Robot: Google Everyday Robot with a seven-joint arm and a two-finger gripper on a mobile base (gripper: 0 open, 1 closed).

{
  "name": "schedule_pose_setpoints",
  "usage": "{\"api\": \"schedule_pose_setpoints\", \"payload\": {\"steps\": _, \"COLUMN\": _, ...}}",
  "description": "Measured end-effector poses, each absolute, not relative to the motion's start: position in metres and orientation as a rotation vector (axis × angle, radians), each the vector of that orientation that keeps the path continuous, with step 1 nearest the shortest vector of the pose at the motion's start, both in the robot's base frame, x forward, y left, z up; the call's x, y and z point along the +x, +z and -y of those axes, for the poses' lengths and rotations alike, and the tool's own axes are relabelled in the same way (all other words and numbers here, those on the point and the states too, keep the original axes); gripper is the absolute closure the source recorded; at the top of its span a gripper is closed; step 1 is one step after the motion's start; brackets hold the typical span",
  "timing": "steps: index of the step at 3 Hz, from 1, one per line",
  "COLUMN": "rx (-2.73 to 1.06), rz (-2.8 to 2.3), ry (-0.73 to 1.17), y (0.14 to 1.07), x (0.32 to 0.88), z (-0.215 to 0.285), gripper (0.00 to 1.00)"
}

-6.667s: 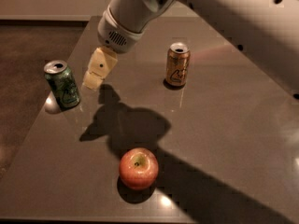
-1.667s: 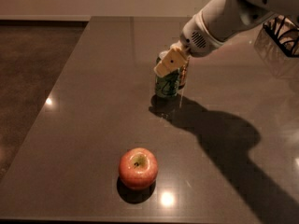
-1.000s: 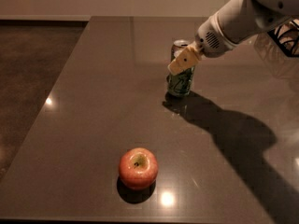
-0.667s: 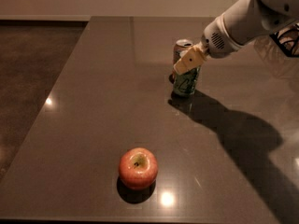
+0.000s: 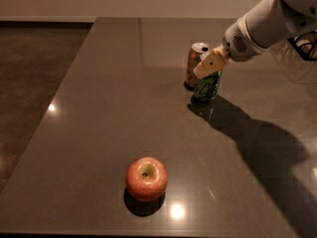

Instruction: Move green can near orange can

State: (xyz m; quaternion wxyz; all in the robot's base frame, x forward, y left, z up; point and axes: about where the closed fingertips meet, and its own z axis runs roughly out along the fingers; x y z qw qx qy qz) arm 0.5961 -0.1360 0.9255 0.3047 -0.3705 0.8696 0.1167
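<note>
The dark bench (image 5: 99,133) fills the view, and the white arm (image 5: 262,26) reaches in from the upper right, slanting down toward the far middle of the surface. A red apple (image 5: 146,178) sits alone near the front edge, well apart from everything else. At the far middle stand the two cans, both upright: the orange can (image 5: 194,58) behind and slightly left, the green can (image 5: 207,87) just beside it on the near right, so close that they seem to touch or almost touch. The gripper (image 5: 210,64) is at the top of the green can, directly above its body, with the can's long axis running straight down from it to the bench. Its cream fingers (image 5: 212,62) are set narrow around the can's upper part and appear to clasp it, hiding the rim. The can's base looks to be resting on the bench, so by my judgement the placing is all but done and what remains is to let go and lift clear without nudging either can.
</note>
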Motion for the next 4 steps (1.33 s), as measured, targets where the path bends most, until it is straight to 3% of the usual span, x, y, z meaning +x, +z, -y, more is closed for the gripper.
{"api": "schedule_pose_setpoints", "payload": {"steps": 3, "rx": -1.023, "rz": -2.261, "ry": 0.292, "y": 0.913, "x": 0.594, "z": 0.143, "gripper": 0.08}}
{"api": "schedule_pose_setpoints", "payload": {"steps": 4, "rx": -1.039, "rz": -2.256, "ry": 0.321, "y": 0.911, "x": 0.594, "z": 0.142, "gripper": 0.0}}
